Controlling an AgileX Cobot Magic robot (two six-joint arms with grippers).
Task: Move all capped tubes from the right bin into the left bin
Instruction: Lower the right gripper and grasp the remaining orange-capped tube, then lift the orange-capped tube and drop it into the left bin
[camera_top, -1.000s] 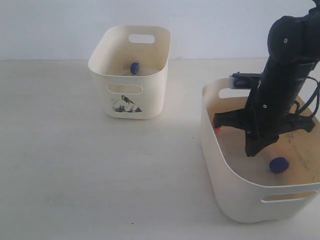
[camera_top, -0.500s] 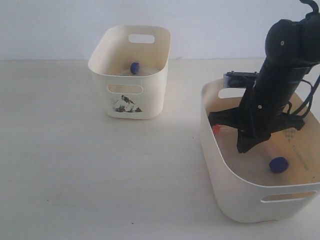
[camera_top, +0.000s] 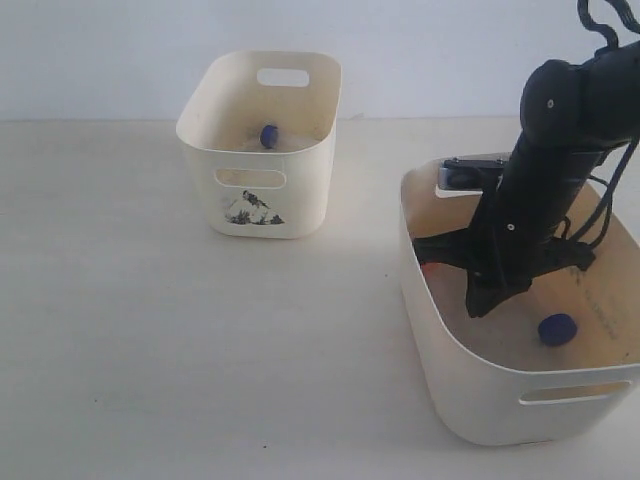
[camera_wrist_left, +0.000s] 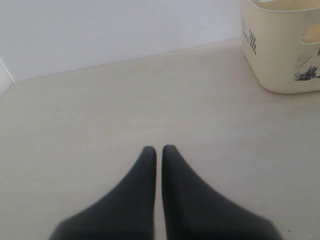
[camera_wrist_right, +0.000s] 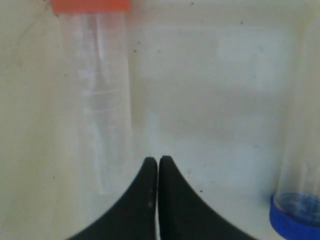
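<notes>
My right gripper (camera_top: 482, 303) (camera_wrist_right: 158, 160) is shut and empty, low inside the right bin (camera_top: 440, 370). Beside its tips lies a clear tube with an orange-red cap (camera_wrist_right: 97, 100); only a bit of that cap (camera_top: 429, 268) shows in the exterior view. A blue-capped tube (camera_top: 557, 329) (camera_wrist_right: 297, 175) lies on the other side of the tips, apart from them. The left bin (camera_top: 262, 205), with its picture sticker, holds one blue-capped tube (camera_top: 269, 135). My left gripper (camera_wrist_left: 157, 149) is shut with nothing in it, low over bare table, out of the exterior view.
A white wall runs behind the pale table (camera_top: 150, 330). Black cables (camera_top: 608, 215) trail from the right arm over the right bin's far side. In the left wrist view the left bin's corner (camera_wrist_left: 280, 55) shows beyond the gripper.
The right arm has shifted left inside the right bin, its tips going from near the blue cap toward the orange-capped tube. Both grippers stay shut.
</notes>
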